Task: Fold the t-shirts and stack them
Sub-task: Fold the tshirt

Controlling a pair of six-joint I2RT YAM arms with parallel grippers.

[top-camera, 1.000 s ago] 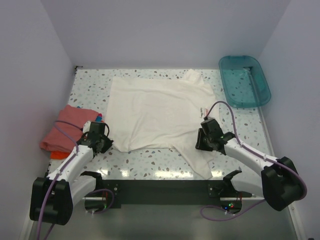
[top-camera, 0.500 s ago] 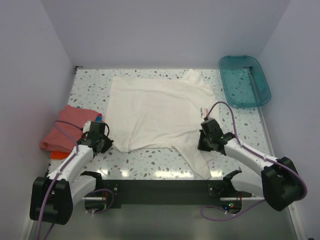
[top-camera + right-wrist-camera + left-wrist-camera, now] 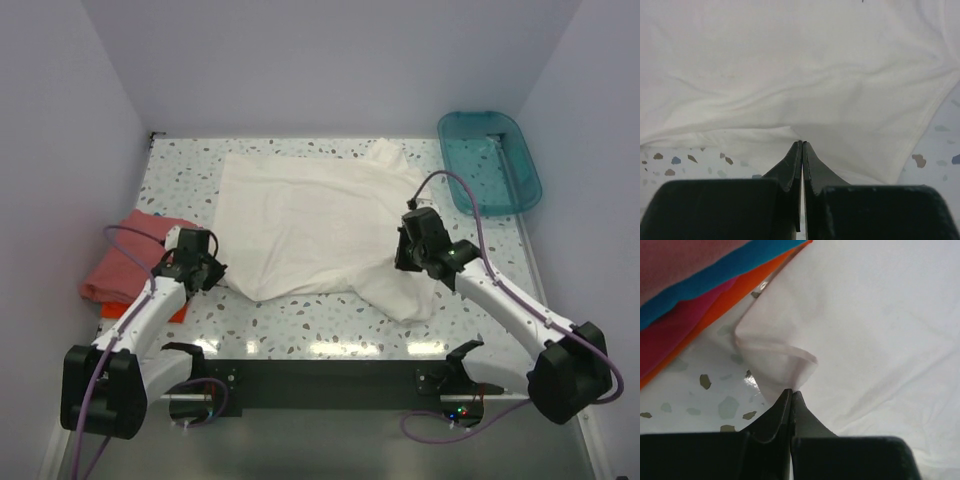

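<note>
First fold: I have left gripper (image 3: 791, 392) and right gripper (image 3: 802, 145) both clamped on the white shirt's (image 3: 300, 220) near edge; next needs an even carry toward the far side.

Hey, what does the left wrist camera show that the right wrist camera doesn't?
Only the left wrist view shows the folded stack, with pink, blue and orange layers, beside the left tool, which pinches a raised corner of the white t-shirt. Only the right wrist view shows the right tool shut on a fold of that shirt, and its curved hem at right. Both show white cloth over the speckled table.
</note>
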